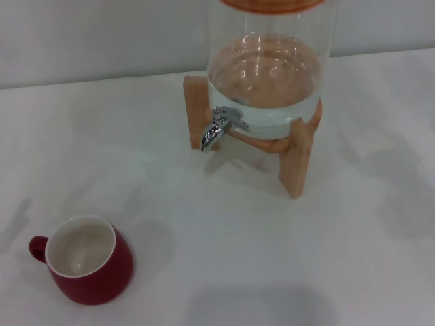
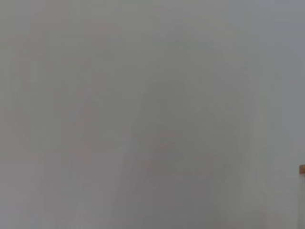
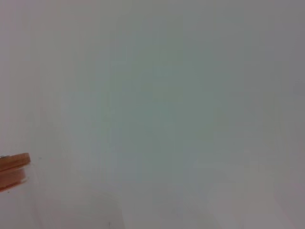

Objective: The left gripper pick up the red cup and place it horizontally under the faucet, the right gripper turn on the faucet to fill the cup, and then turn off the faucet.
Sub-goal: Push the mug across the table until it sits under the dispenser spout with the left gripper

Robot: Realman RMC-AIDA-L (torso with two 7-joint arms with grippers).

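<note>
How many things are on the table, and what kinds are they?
Cups: 1, the red cup
Glass dispensers: 1, the dispenser with its faucet
Wooden stands: 1, the stand under the dispenser
Total: 3
No gripper shows in any view.

White table (image 1: 285, 258) before me, matte, with soft grey shadows on it. Behind the table, a plain pale grey wall (image 1: 102, 37). Light even and diffuse.
</note>
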